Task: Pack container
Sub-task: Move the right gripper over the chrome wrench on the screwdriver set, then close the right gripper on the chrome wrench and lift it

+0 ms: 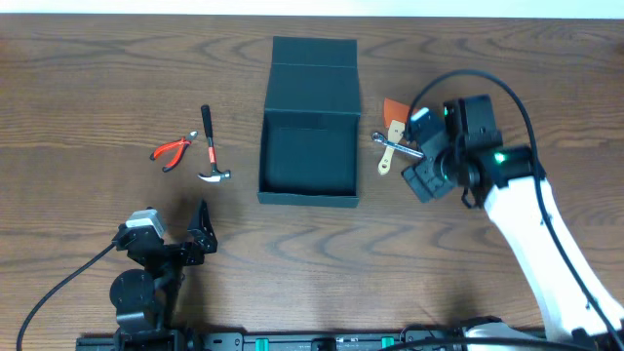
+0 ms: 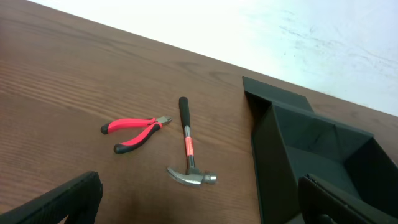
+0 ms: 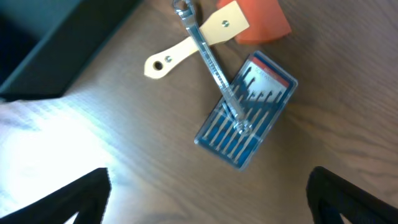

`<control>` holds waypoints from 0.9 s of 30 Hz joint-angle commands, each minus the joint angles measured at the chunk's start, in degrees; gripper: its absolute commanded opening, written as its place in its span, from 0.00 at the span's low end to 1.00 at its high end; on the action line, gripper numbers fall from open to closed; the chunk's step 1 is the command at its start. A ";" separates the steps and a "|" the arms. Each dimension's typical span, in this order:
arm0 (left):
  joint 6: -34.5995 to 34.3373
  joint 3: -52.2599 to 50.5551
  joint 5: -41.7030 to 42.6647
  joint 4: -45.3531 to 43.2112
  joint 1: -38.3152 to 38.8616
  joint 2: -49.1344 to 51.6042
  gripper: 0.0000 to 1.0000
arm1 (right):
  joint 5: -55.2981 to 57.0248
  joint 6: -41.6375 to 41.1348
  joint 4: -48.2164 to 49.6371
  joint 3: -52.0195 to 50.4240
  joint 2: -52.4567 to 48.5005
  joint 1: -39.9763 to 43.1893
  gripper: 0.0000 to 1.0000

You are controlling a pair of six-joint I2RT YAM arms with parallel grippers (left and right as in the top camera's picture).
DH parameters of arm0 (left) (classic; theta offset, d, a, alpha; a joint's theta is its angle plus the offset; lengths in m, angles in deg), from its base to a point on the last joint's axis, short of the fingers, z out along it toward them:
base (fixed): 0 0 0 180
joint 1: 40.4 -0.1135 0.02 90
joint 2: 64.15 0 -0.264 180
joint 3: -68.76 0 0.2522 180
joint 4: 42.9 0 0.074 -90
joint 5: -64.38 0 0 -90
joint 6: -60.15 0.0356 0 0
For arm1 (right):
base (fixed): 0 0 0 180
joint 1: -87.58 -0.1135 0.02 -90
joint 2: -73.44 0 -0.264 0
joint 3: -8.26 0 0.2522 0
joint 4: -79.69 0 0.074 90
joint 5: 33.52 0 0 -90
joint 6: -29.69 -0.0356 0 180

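Overhead, the right gripper (image 1: 419,151) covers most of the blue case (image 3: 245,112). Left wrist view: the container (image 2: 311,149) runs off the right and bottom edges. Right wrist view: the orange scraper (image 3: 249,22) is cropped at top.

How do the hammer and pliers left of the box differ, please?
The hammer is longer than the pliers. The hammer lies lengthwise, its steel head towards the robot; the pliers lie crosswise, jaws pointing at the hammer. The hammer's grip is black; the pliers' handles are red. Both lie flat on the table, left of the container.
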 commanded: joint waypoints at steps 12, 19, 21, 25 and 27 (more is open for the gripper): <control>-0.33 -1.46 -0.70 0.37 -0.20 -0.35 0.98 | -1.33 6.34 4.87 2.62 -13.86 2.08 0.91; -0.33 -1.46 -0.70 0.37 -0.20 -0.35 0.98 | -1.31 6.34 7.80 2.62 -19.74 2.08 0.83; -0.35 -1.46 -0.70 0.37 -0.20 -0.35 0.98 | -1.31 6.32 8.79 2.62 -20.76 2.01 0.81; -0.35 -1.46 -0.70 0.37 -0.20 -0.35 0.99 | -1.29 6.38 10.97 2.62 -21.79 1.53 0.77; -0.35 -1.46 -0.70 0.37 -0.20 -0.35 0.99 | -1.31 6.36 12.46 2.62 -21.90 1.29 0.76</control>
